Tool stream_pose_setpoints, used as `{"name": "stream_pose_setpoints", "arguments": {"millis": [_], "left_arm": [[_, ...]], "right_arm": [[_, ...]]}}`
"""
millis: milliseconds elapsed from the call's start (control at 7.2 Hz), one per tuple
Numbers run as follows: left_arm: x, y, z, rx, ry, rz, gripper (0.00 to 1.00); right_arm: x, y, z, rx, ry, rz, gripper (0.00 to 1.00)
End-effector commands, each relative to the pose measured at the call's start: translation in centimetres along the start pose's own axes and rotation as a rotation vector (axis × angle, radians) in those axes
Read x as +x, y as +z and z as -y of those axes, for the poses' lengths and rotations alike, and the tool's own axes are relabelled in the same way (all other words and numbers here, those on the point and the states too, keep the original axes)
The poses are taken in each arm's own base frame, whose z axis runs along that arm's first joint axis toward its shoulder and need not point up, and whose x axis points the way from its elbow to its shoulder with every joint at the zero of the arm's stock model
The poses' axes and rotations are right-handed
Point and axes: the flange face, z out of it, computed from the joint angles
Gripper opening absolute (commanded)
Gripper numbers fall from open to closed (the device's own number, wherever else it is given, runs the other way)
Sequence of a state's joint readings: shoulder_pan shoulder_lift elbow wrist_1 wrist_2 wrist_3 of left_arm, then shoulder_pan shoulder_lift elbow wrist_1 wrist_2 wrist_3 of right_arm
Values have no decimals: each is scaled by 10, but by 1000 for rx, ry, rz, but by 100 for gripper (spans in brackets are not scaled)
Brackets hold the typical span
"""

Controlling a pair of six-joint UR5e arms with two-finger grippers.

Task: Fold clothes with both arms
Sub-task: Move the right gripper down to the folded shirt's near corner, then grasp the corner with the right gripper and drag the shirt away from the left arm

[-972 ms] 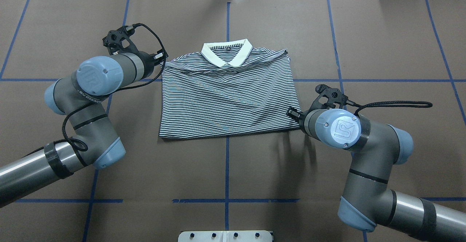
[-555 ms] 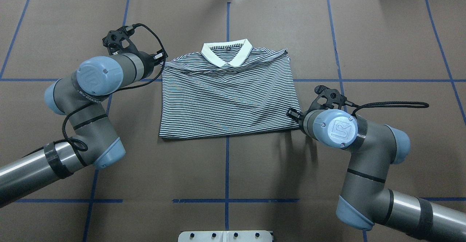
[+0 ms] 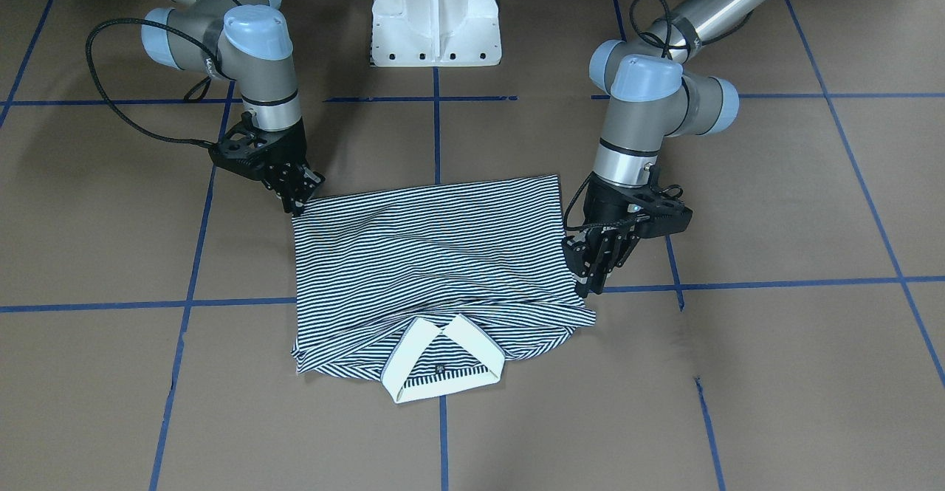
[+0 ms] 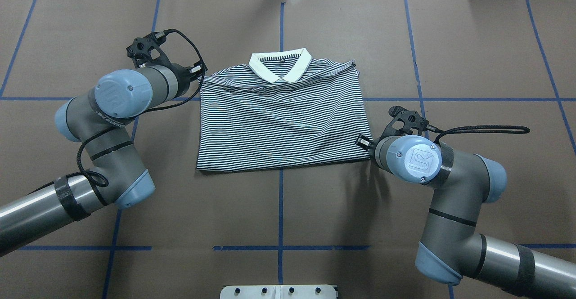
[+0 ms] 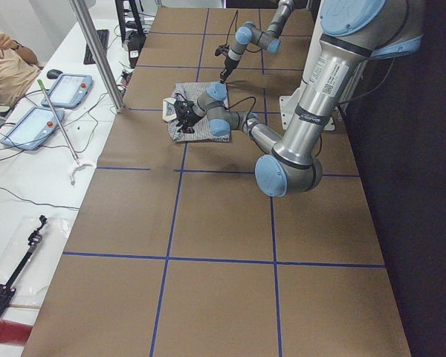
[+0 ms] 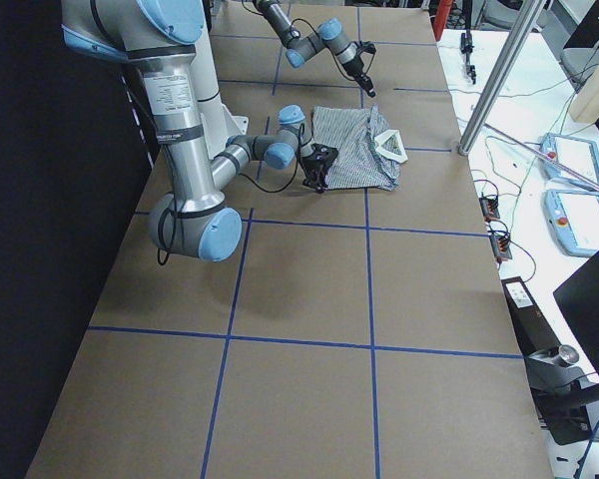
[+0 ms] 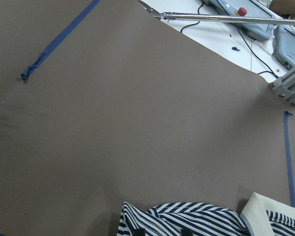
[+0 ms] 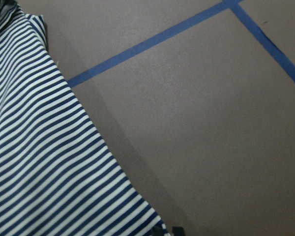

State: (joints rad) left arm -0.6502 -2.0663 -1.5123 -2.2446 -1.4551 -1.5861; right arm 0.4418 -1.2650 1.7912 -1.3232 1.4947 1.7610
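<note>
Brown-paper table [image 4: 315, 209], blue tape grid; folded striped polo shirt [image 4: 281, 123] flat at centre, collar [image 4: 300, 67] away from robot. Left gripper [image 3: 593, 280] at shoulder edge, right gripper [image 3: 297, 199] at hem corner; fingers narrow, hold on cloth unclear

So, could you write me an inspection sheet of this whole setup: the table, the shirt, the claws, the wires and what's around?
surface: brown table, flat, with a grid of blue tape lines.
job's things: striped shirt folded into a rectangle, with its collar on the side away from the robot.
clutter: nothing seen.
grippers: left gripper at the shirt's side edge near the shoulder; right gripper at a hem corner; cannot tell whether either grips.
cables: black cable looped off the left wrist, another off the right.
surroundings: white pedestal; side bench with tablets and a seated person.
</note>
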Motion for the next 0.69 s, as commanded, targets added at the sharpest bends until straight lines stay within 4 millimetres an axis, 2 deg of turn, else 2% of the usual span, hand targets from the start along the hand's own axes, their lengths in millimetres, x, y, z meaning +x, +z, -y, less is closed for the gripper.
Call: {"name": "stream_pose_setpoints", "arguments": {"millis": [0,139,278,555], "left_arm": [[0,0,0,1,0,3,36],[0,0,0,1,-1,3,36],[1,0,0,0,-14,2,36],[6,-5,-8,-18,-42,-9,36]], "right_arm": [[-3,-17,2,-9,4,22,0],[2,-34,1,-16,6,18,0],[25,-68,-24,-59,-9,6,0],[98,-138,-100,-213,-62,-15,0]]}}
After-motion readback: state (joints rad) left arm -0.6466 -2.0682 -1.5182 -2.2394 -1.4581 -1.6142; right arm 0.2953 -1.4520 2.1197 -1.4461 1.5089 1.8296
